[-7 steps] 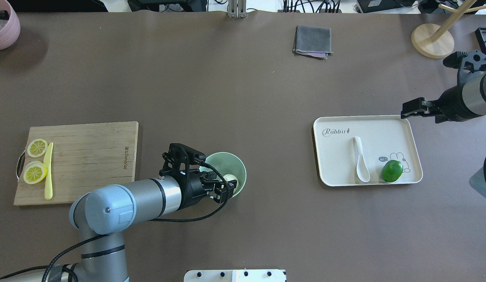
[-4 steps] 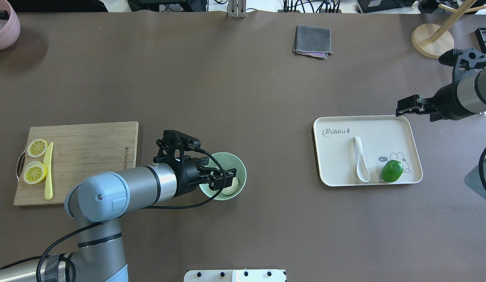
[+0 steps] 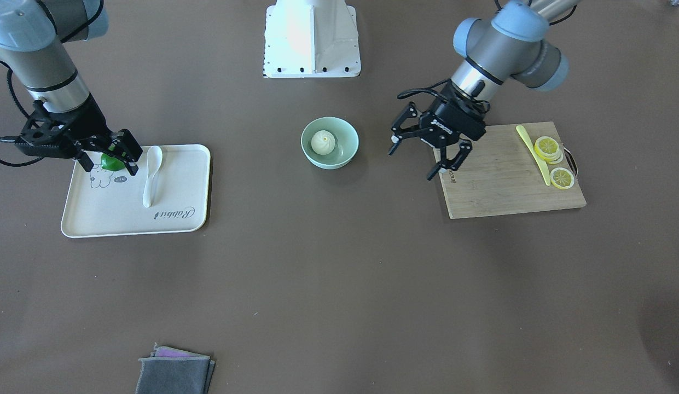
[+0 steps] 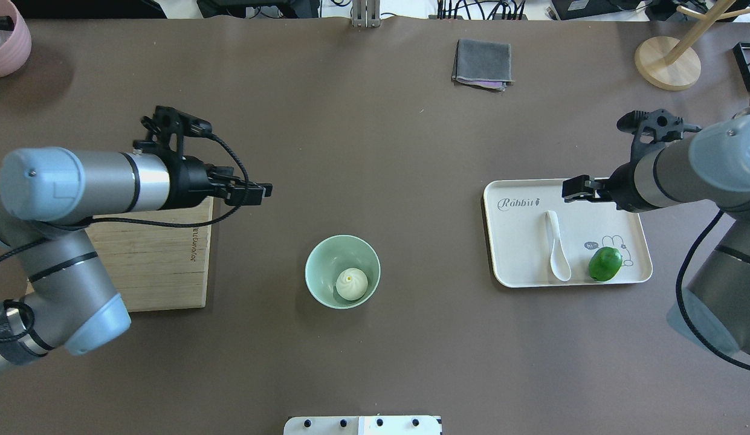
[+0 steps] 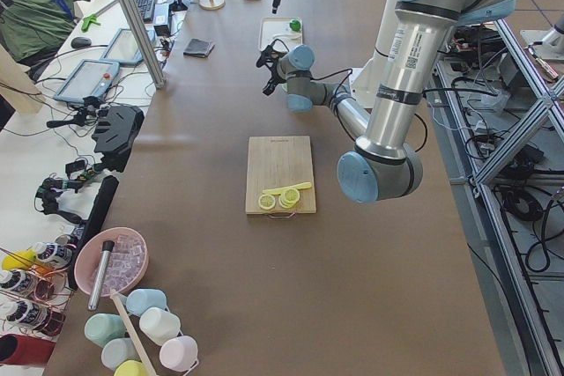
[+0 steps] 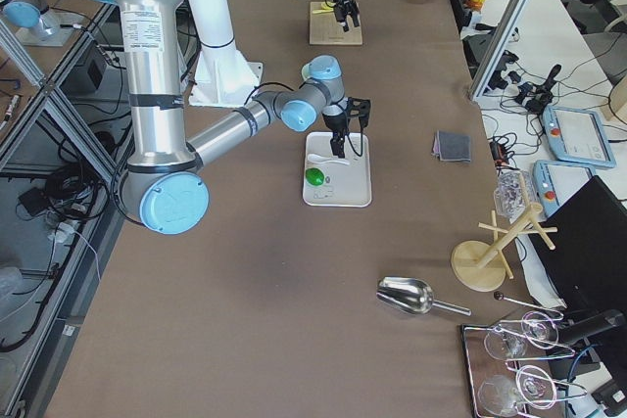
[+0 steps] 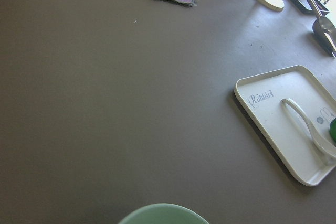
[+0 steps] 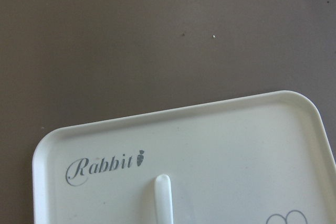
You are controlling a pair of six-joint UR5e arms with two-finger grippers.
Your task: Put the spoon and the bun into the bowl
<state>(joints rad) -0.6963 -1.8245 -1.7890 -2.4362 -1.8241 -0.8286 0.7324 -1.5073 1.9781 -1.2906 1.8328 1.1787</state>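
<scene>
The white bun (image 4: 352,284) lies inside the mint-green bowl (image 4: 317,266) at mid-table; it also shows in the front view (image 3: 322,142). The white spoon (image 4: 556,248) lies on the cream tray (image 4: 520,241), scoop toward the robot, beside a green fruit (image 4: 605,263). My left gripper (image 4: 263,192) is open and empty, raised behind and to the left of the bowl, at the cutting board's corner (image 3: 413,163). My right gripper (image 4: 569,189) is open and empty above the tray's far edge, just beyond the spoon's handle (image 8: 164,198).
A wooden cutting board (image 3: 498,180) with lemon slices (image 3: 550,148) and a yellow knife (image 3: 533,153) lies on the left side. A grey cloth (image 4: 482,63) and a wooden stand base (image 4: 666,60) sit at the far edge. A pink bowl (image 4: 3,42) is at the far left corner.
My left gripper has left the bowl and drawn up and back to the left, with the bun lying in the bowl. My right gripper has moved left over the tray's far edge.
</scene>
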